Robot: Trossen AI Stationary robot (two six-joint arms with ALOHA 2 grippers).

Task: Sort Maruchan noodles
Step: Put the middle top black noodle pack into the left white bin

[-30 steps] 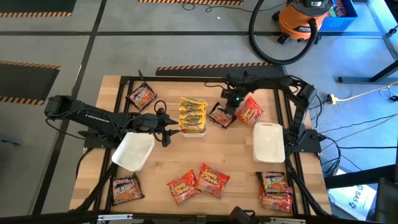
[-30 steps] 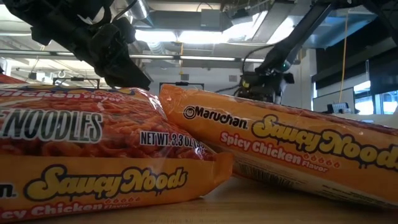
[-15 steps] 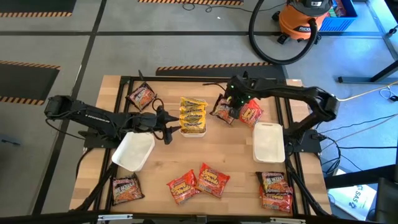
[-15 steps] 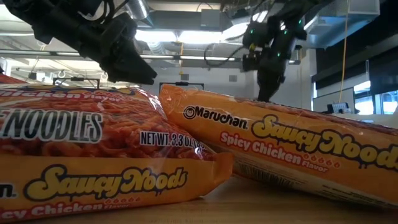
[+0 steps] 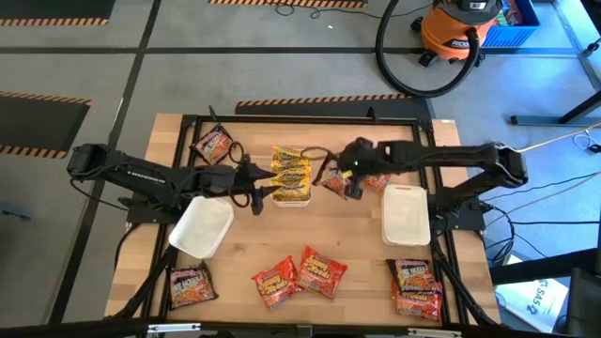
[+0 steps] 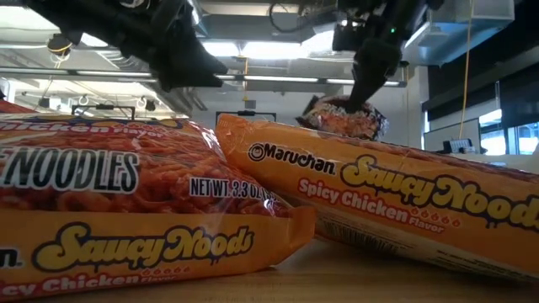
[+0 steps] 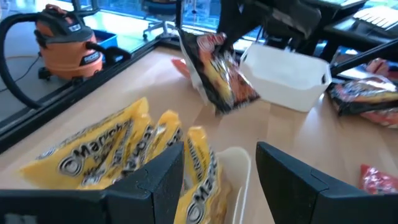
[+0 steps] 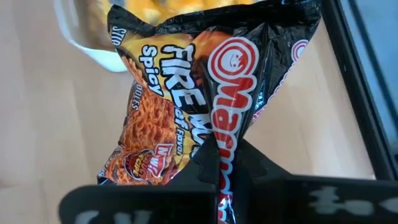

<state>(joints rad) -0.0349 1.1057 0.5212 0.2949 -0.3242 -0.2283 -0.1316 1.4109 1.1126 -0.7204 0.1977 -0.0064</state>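
High view: the right hand (image 5: 349, 180), just right of frame centre, is clamped on a dark packet (image 5: 336, 181) and has it clear of the counter (image 5: 347, 235). The left hand (image 5: 255, 191), left of centre, hovers with fingers apart beside the middle tray (image 5: 293, 200), which is stacked with yellow packets (image 5: 291, 169). My read: a carry is under way, and the next move calls for a tray for the dark ones. Counting: three white trays, four red-orange packets, and at least four dark ones; I can't count the yellow stack.

Low view: two orange packets (image 6: 396, 202) fill the foreground; upper right, the dark packet (image 6: 344, 118) dangles from the right hand (image 6: 360, 93).

Left wrist view: fingers (image 7: 158, 180) apart over the yellow packets (image 7: 112, 155), dark packet (image 7: 221, 78) hanging at upper centre.

Right wrist view: fingers (image 8: 211, 158) pinched together on the dark packet (image 8: 186, 93) by its printed body.
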